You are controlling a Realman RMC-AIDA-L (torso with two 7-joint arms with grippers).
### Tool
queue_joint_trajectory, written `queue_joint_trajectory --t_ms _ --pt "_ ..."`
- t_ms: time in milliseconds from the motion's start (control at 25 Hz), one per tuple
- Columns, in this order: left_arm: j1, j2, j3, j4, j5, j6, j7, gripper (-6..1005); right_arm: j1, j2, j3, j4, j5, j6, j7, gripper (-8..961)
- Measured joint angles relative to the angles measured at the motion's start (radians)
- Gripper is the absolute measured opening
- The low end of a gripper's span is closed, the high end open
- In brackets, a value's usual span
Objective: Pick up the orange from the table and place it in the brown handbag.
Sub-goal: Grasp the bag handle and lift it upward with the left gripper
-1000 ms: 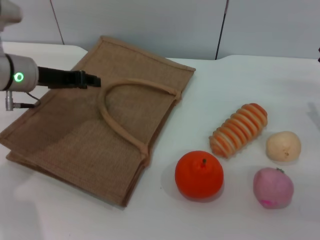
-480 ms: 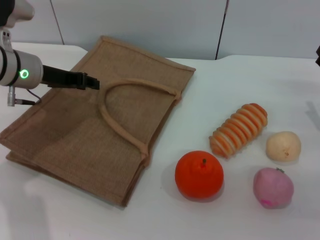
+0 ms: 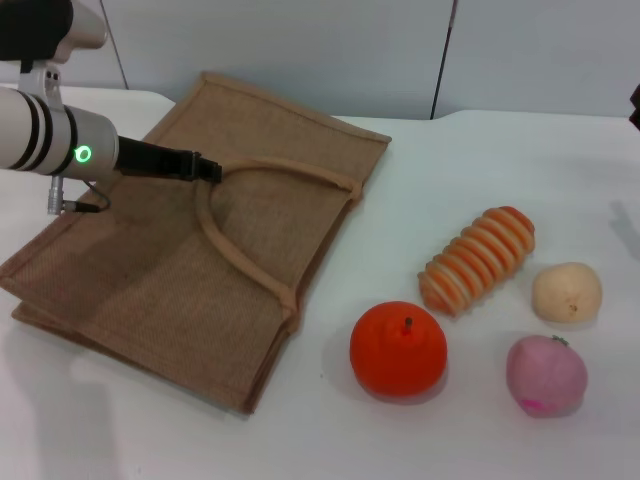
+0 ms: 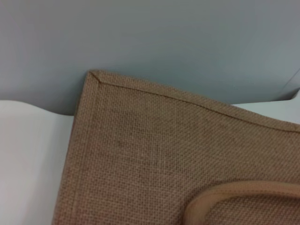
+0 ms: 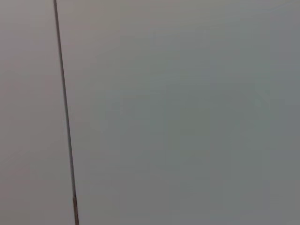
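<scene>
The orange (image 3: 398,349) is round, glossy and red-orange with a dark stem dimple. It sits on the white table (image 3: 470,180) at the front, right of the brown handbag (image 3: 170,270). The handbag lies flat on the left, its looped handle (image 3: 240,258) on top. It also shows in the left wrist view (image 4: 154,154). My left gripper (image 3: 205,168) reaches in from the left and hovers over the bag, its tip at the far end of the handle loop, far from the orange. The right gripper is out of view.
A ribbed orange-and-cream item (image 3: 478,258), a pale beige fruit (image 3: 566,292) and a pink fruit (image 3: 546,374) lie right of the orange. A grey wall runs behind the table. The right wrist view shows only that wall.
My left arm has moved right and slightly down over the bag; its tip now reaches the handle loop. The orange and the other fruits have not moved.
</scene>
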Motion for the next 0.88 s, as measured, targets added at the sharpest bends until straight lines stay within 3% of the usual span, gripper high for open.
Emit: queue_joint_trajectory --t_ms 880 --pt "-0.013 -0.006 0.000 -0.112 0.009 0.146 0.036 433 0.006 0.000 0.000 0.010 0.000 -0.003 0.001 879"
